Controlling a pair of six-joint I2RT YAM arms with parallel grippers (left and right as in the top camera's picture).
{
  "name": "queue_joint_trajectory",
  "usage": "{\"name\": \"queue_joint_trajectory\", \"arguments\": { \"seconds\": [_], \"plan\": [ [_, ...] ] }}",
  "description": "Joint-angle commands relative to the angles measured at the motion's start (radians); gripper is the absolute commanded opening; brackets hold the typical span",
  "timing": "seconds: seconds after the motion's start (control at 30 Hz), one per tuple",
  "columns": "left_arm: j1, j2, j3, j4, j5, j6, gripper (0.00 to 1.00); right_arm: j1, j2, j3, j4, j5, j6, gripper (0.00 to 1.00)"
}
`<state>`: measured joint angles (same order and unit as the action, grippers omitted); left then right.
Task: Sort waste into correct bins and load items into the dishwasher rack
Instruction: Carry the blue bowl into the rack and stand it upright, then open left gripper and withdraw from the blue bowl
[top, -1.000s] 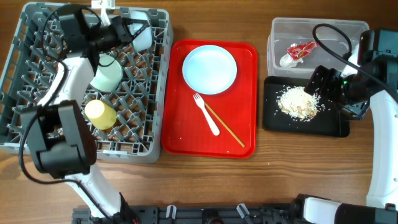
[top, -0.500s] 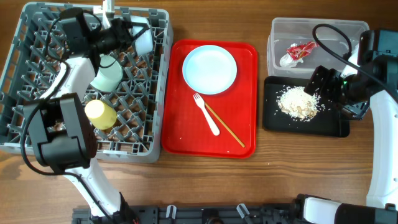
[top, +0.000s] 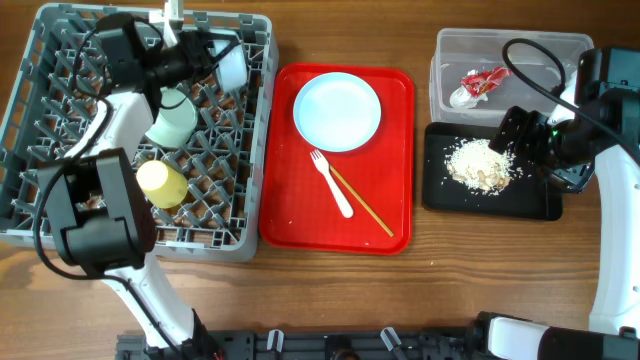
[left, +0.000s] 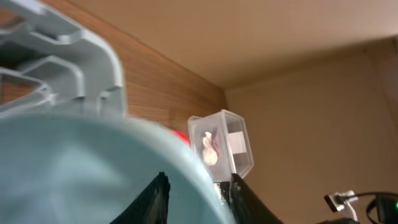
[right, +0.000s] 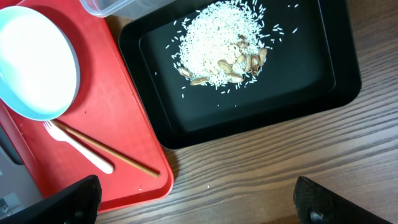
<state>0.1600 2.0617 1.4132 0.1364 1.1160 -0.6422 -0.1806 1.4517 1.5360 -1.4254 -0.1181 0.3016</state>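
My left gripper (top: 205, 52) is opening on the rim of the pale blue-white bowl (top: 231, 63) over the far right part of the grey dishwasher rack (top: 252, 150). In the left wrist view the bowl (left: 74, 174) fills the frame between the fingers (left: 199, 198). The pale green bowl (top: 172, 118) and the yellow cup (top: 160, 183) sit in the rack. The white plate (top: 337, 110), white fork (top: 335, 188) and chopsticks (top: 362, 203) lie on the red tray. The wrapper (top: 478, 83) is in the clear tub (top: 560, 50). The food scraps (top: 482, 165) lie in the black tray (top: 540, 200). My right gripper (top: 517, 132) is open and empty (right: 196, 193).
The red serving tray (top: 290, 215) lies between the rack and the bins. In the right wrist view it (right: 124, 106) lies left of the black tray (right: 336, 68), with bare wooden table (right: 261, 162) below. The rack wall (left: 62, 56) is close to my left gripper.
My left gripper has shifted slightly with the pale blue-white bowl in it, near the rack's far right corner. The right arm has not moved.
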Motion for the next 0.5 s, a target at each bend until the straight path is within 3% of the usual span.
{"name": "queue_joint_trajectory", "arguments": {
  "seconds": [0.0, 0.47],
  "plan": [
    [0.048, 0.031, 0.001, -0.001, -0.035, -0.002, 0.43, -0.004, -0.019, 0.016, -0.001, 0.014, -0.011, 1.0],
    [0.203, 0.021, 0.001, -0.055, 0.013, -0.002, 0.6, -0.004, -0.019, 0.016, -0.001, 0.014, -0.009, 1.0]
  ]
}}
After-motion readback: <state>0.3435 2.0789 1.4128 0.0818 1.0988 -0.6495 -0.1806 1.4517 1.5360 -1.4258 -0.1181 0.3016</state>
